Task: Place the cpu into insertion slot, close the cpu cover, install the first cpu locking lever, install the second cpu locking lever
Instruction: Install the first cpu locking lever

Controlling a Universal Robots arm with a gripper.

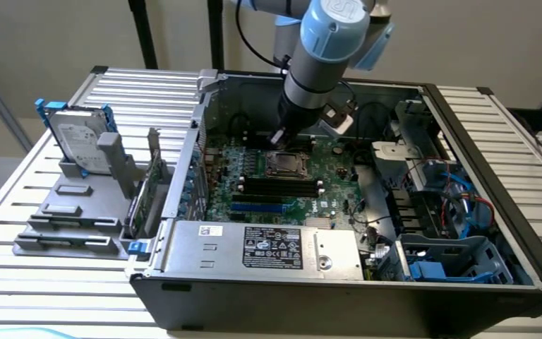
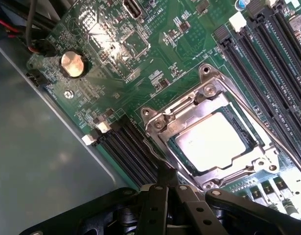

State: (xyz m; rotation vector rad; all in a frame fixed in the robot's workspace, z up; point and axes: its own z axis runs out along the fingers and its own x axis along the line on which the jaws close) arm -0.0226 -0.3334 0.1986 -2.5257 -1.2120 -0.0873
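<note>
CPU (image 2: 211,142) lies flat in the insertion slot (image 2: 205,73), its pale face showing through the cut-out of the cpu cover (image 2: 182,117), which is down over it; the gripper (image 2: 165,182) hangs just beside that silvery frame, at the edge next to a bank of black memory slots (image 2: 123,147); its jaws are pressed together with nothing visible between them; the joined tips seem to rest on a thin dark piece along the frame's edge, perhaps a locking lever, though the wrist view is too dim there to be sure. In the exterior view the gripper (image 1: 279,139) points down from the arm (image 1: 320,60) into the open computer case (image 1: 497,212), just behind the socket. Around the socket spreads the green motherboard (image 2: 155,54), with a round coin battery (image 2: 73,64) well apart from the frame; a second bank of memory slots (image 2: 267,58) runs along the frame's other side. A grey labelled power-supply box (image 1: 262,247) lies at the case's front; a hard drive (image 1: 75,140) stands in a grey holder on the slatted counter (image 1: 26,212), at the exterior view's left.
</note>
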